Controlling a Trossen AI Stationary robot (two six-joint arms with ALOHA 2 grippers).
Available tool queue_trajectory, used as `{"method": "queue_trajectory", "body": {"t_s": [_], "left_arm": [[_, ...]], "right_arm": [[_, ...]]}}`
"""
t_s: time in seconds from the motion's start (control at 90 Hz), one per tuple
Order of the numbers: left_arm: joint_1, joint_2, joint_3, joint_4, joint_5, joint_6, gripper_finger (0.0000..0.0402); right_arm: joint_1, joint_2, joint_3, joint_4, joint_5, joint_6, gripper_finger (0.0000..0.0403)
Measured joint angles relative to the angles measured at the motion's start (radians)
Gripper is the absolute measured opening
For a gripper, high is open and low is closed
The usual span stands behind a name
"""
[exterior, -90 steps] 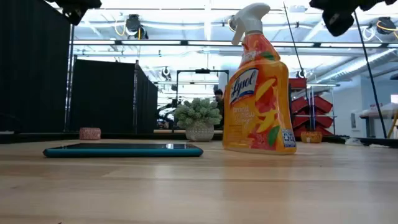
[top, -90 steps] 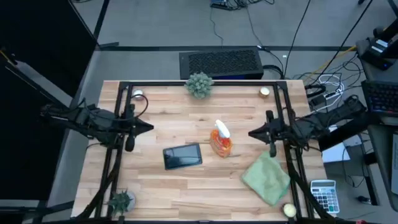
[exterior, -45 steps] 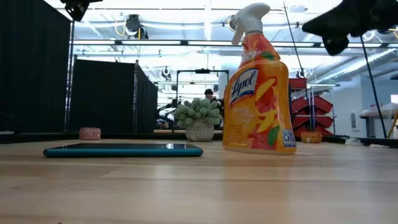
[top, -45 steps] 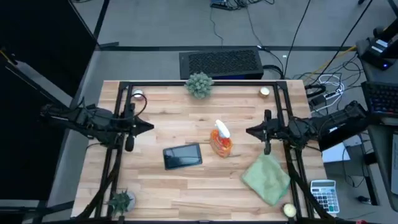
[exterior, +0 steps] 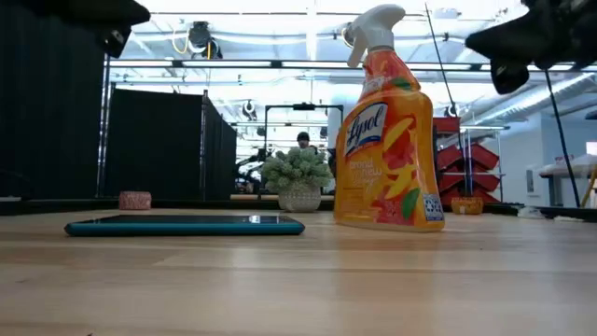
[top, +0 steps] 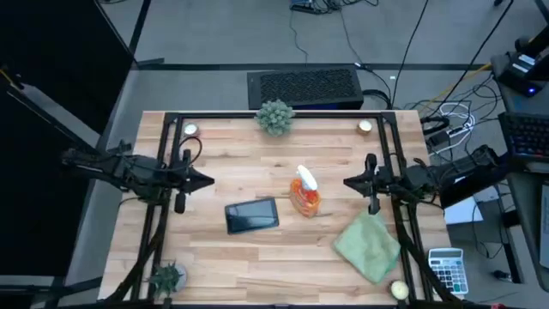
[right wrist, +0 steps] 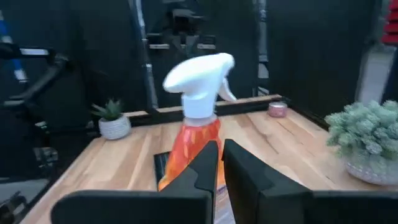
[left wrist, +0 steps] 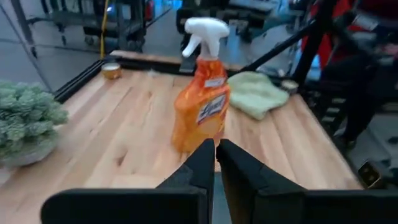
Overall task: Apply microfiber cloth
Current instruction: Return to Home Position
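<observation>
- The microfiber cloth (top: 367, 247) lies crumpled on the table (top: 223, 257), to the right of the spray bottle (top: 304, 193) and nearer the front edge than the bottle, apart from it.
- My right fingers (top: 347, 183) hang above the table just to the right of the bottle. They are pressed almost together with nothing between them. The cloth sits on the same side of the bottle as they do, a little farther forward.
- My left fingers (top: 206, 180) are on the far side of the bottle from the cloth, raised, drawn together and empty.
- The tablet (top: 252, 215) lies flat just to the left of the bottle, well apart from the cloth.
- I judge the cloth to be light, soft and limp. It should drape and bunch rather than hold a shape, so it cannot be lifted like a stiff sheet.
- Its nap should grip my pads well, so I expect little slipping. There is nothing fragile about it.
- I would take it at a raised fold, or at the corner nearest the bottle, where the fabric stands off the wood. I would open wide, come straight down and pinch several layers at once.
- A pinch at a flat edge may catch only one thin layer, and the rest would trail across the table toward the bottle.
</observation>
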Motion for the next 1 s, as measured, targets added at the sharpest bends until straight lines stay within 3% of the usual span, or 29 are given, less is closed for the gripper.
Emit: {"method": "queue_trajectory", "body": {"t_s": [0.444, 0.567, 0.689, 0.833, 1.0], "left_arm": [[0.004, -0.171, -0.151, 0.126, 0.101, 0.034, 0.0011], [0.029, -0.22, -0.197, 0.136, 0.072, 0.035, 0.0011], [0.058, -0.276, -0.313, 0.263, 0.011, 0.014, 0.0011], [0.102, -0.317, -0.425, 0.269, -0.016, -0.049, 0.0011], [0.156, -0.328, -0.449, 0.287, -0.043, -0.027, 0.0011]], "right_arm": [[-0.007, -0.228, -0.14, -0.065, -0.044, -0.046, 0.0011], [-0.007, -0.258, -0.14, -0.068, -0.044, -0.087, 0.0011], [-0.007, -0.267, -0.14, -0.067, -0.043, -0.114, 0.0011], [-0.007, -0.267, -0.14, -0.068, -0.036, -0.115, 0.0011], [-0.015, -0.266, -0.138, -0.083, -0.029, -0.127, 0.0011]]}}
